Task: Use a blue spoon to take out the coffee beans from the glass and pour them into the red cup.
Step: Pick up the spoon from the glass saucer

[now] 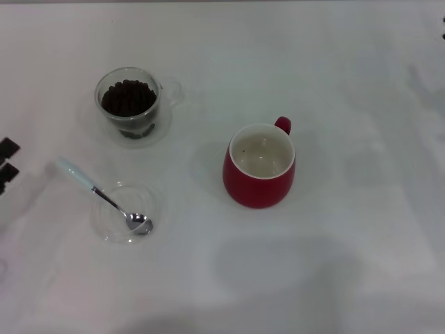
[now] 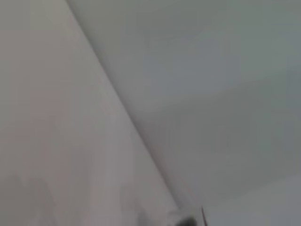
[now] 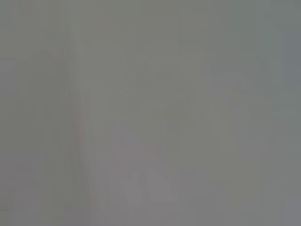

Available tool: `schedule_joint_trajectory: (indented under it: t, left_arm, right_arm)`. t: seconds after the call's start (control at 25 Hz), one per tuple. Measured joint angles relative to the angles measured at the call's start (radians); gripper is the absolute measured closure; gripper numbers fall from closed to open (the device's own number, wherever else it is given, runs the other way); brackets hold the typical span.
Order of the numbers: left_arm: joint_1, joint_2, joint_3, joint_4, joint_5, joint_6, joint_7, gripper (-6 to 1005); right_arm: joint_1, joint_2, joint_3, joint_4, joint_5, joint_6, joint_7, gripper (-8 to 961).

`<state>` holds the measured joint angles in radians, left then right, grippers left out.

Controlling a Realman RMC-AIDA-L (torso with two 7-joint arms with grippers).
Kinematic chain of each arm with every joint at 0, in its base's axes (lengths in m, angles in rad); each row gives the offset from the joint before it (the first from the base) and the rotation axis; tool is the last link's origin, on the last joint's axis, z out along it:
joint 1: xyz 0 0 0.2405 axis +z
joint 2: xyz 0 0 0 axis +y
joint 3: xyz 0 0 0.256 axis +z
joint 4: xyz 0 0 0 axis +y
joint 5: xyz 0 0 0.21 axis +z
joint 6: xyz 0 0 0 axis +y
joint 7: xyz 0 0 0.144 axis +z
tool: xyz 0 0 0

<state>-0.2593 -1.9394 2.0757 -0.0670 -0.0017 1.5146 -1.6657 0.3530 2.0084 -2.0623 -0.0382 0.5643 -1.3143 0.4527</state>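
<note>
Left end effector point(image 1: 5, 160) moving at the 9 o'clock edge of the white desk point(image 1: 348, 264), only two dark tips showing there; spread or pressed together, cannot tell. Touching nothing. Right end effector point(image 1: 443, 28) barely in sight at the 2 o'clock corner, a dark sliver at the border; grip likewise impossible to tell, well apart from everything.

Nearest the left end effector, toward 4 o'clock of it: blue spoon point(image 1: 104, 196), lying free, metal bowl resting inside a shallow clear dish point(image 1: 111, 233), pale-blue handle slanting out over the rim toward 10 o'clock.

At 12 o'clock of the dish, apart from it: glass point(image 1: 139, 129), upright, clear handle turned toward 3 o'clock, filled nearly to the brim with coffee beans point(image 1: 128, 97), a dark heap.

Farther right, near the desk's middle, at 4 o'clock of the glass: red cup point(image 1: 259, 188), upright, loop handle pointing toward 1 o'clock, creamy inside bare but for a few faint specks. Well apart from glass, dish and spoon.
</note>
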Motion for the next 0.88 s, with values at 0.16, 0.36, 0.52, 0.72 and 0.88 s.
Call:
schedule_joint_trajectory:
  t: [0.16,0.36,0.52,0.72,0.88]
  left_arm:
    - [-0.017,0.002,0.001,-0.007,0.043,-0.016,-0.001,110]
    - [-0.087,-0.002,0.001,-0.057,0.106,-0.047,-0.020,112]
    - [-0.134,-0.003,0.002,-0.066,0.157,-0.072,-0.033,113]
    - [-0.172,-0.004,0.003,-0.064,0.205,-0.112,-0.045,142]
    - [-0.188,-0.003,0.003,-0.059,0.226,-0.121,-0.045,165]
  right_arm:
    - [0.018,0.001,-0.001,-0.012,-0.002,0.001,0.000,82]
    - [0.009,0.000,-0.001,-0.017,-0.003,-0.005,0.000,82]
    - [0.001,0.000,-0.001,-0.020,-0.003,-0.008,0.005,82]
    - [-0.017,0.000,-0.002,-0.028,-0.003,-0.015,0.007,81]
    - [-0.025,0.000,-0.001,-0.028,-0.003,-0.018,0.008,81]
